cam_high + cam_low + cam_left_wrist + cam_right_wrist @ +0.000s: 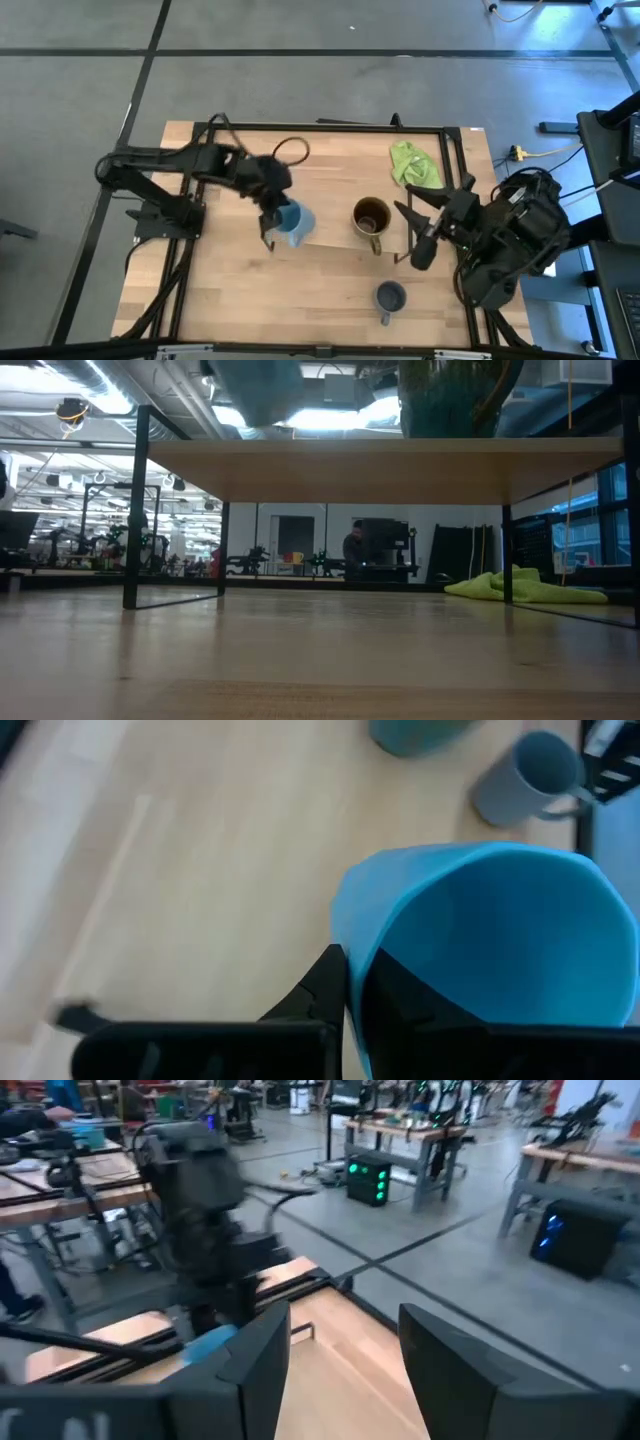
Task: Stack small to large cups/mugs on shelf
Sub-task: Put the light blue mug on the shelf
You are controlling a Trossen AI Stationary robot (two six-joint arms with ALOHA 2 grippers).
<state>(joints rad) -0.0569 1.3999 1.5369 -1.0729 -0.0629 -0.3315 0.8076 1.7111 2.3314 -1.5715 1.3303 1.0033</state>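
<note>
My left gripper (272, 208) is shut on the light blue mug (294, 222) over the left end of the shelf (380, 470). The low view shows that mug (256, 388) just above the shelf board. The brown mug (371, 217) stands upright on the shelf's right part, its handle toward the near edge. The dark grey-blue mug (389, 297) stands on the table near the near edge. My right gripper (418, 228) is open, just right of the brown mug, and touches nothing. My left gripper holds the light blue mug by its wall at the rim (350, 935), one finger (322, 988) outside and one (405, 992) inside the hollow. The fingers come from above, slanting from the table's left. In the low view the mug looks lifted a little off the board.
A lime-green cloth (412, 163) lies crumpled on the table's far right part, behind the shelf. The shelf's black end frames (136, 510) stand on the table. The room beyond holds other work tables and equipment.
</note>
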